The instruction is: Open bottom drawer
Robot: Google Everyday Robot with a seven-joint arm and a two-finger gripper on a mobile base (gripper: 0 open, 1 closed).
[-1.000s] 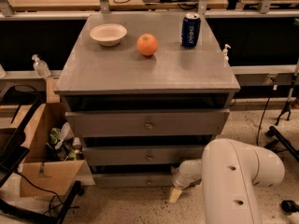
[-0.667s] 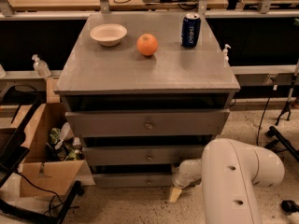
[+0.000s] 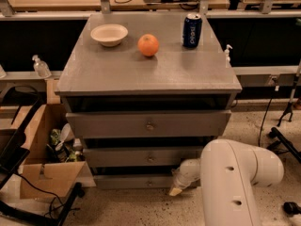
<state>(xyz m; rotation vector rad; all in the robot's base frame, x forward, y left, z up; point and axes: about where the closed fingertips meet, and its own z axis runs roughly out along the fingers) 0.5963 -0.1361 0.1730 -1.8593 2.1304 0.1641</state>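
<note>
The grey cabinet has three drawer fronts, each narrower than the one above. The bottom drawer (image 3: pixel 127 181) is the lowest and smallest, just above the floor; its knob (image 3: pixel 150 183) shows faintly at centre. My gripper (image 3: pixel 175 190) hangs at the end of the white arm, down at the bottom drawer's right part, a little right of the knob. A pale fingertip (image 3: pixel 174 191) points down-left toward the floor. The arm hides the drawer's right end.
On the cabinet top (image 3: pixel 117 74) stand a white bowl (image 3: pixel 109 34), an orange (image 3: pixel 148 45) and a blue can (image 3: pixel 192 30). An open cardboard box (image 3: pixel 44 175) sits on the floor at left, with black stand legs in front. Cables and a stand base lie at right.
</note>
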